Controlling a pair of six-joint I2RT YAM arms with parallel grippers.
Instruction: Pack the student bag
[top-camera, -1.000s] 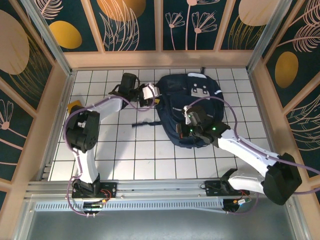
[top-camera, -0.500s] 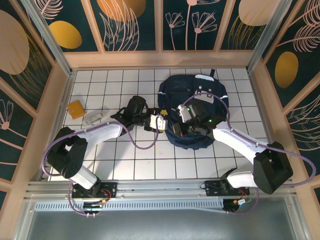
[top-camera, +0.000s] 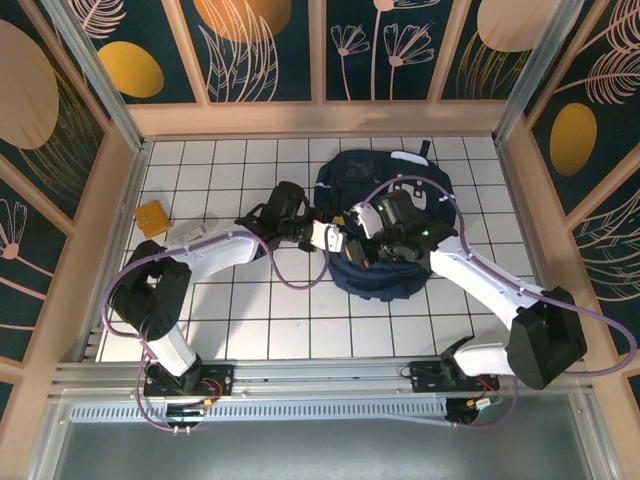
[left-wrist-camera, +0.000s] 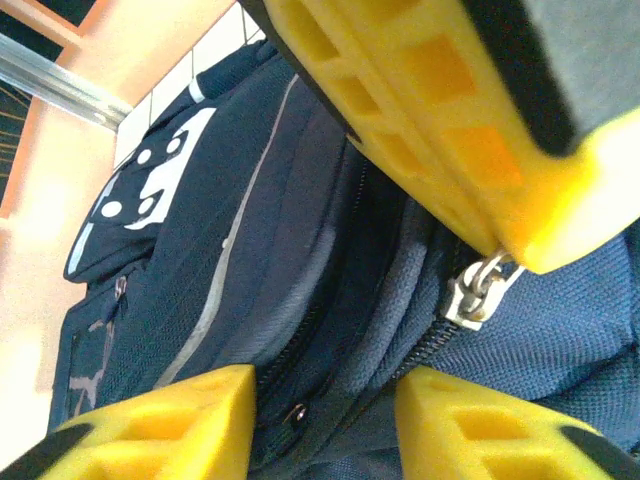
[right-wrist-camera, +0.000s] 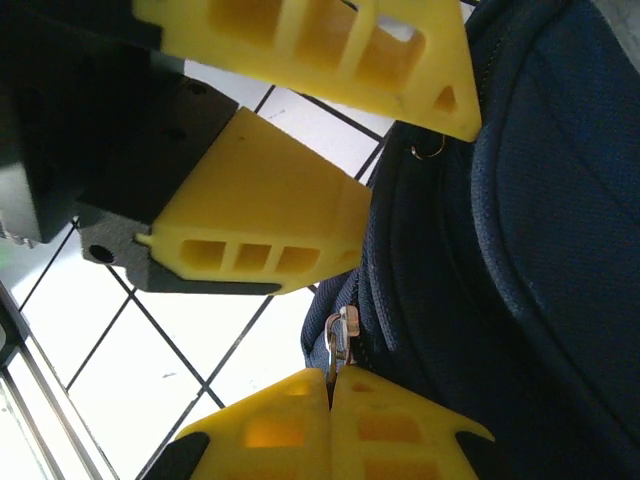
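Navy fabric: student bag (top-camera: 385, 283), upper centre-right of the overhead frame, lying on the white tiled surface (top-camera: 250, 310).

Progress, as we judge it: early. We count an orange packet (top-camera: 152, 215) and a pale slim item (top-camera: 190, 233) at the left of the frame, well apart from the bag and not yet packed. We cannot tell how far the zip is open.

- Right fingers (right-wrist-camera: 400, 432): pressed together on the metal zip pull (right-wrist-camera: 338, 340) at the bag's left edge.
- Left fingers (left-wrist-camera: 150, 425): spread apart, holding nothing, set either side of the zip seam just beside the pull.
- Left arm: up from its base at lower left, elbow bent, forearm running right to the bag.
- Right arm: from lower right, slanting up-left across the bag's lower part.
- Wrists: close together at the bag's left edge.
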